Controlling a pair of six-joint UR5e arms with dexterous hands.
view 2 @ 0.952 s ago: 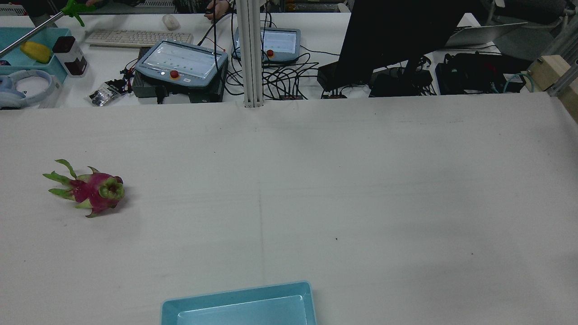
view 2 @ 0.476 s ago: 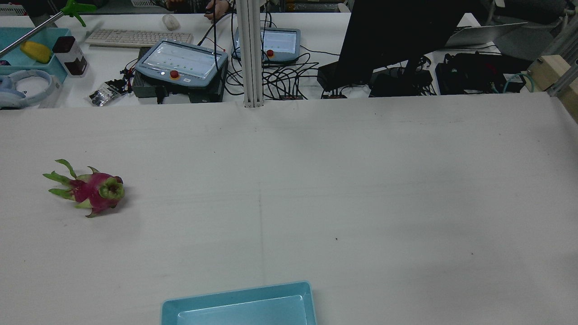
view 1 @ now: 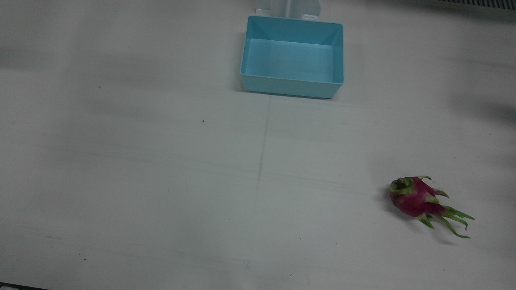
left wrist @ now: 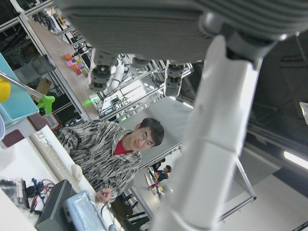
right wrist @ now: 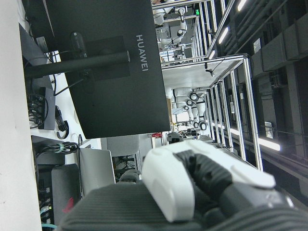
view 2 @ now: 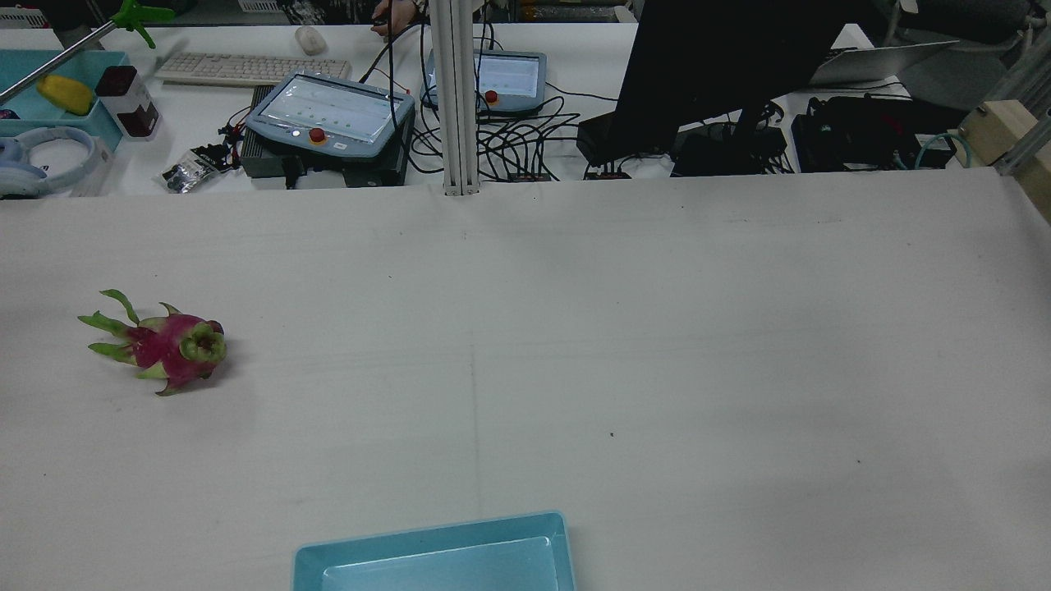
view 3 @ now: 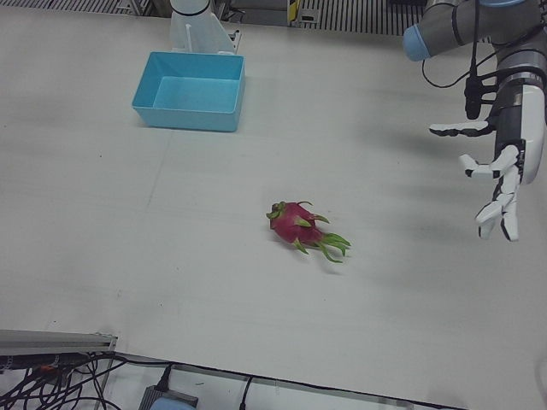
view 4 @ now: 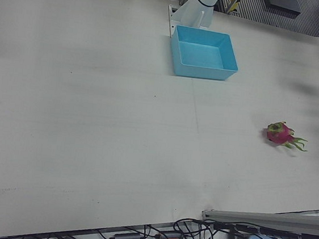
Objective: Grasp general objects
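A pink dragon fruit (view 1: 419, 199) with green scales lies on its side on the white table, on my left arm's half. It also shows in the rear view (view 2: 168, 349), the left-front view (view 3: 299, 226) and the right-front view (view 4: 279, 134). My left hand (view 3: 500, 171) hangs raised above the table, well off to the fruit's side, fingers spread and empty. One of its fingers (left wrist: 211, 144) crosses the left hand view. Of my right hand, only a part (right wrist: 192, 192) shows in its own view, pointing at the room; its fingers' state is unclear.
An empty light-blue bin (view 1: 290, 86) stands at the table's robot-side edge, near the middle, and also shows in the rear view (view 2: 427, 533) and the left-front view (view 3: 184, 117). Beyond the far edge are teach pendants (view 2: 328, 115), cables and a black monitor (view 2: 714, 66).
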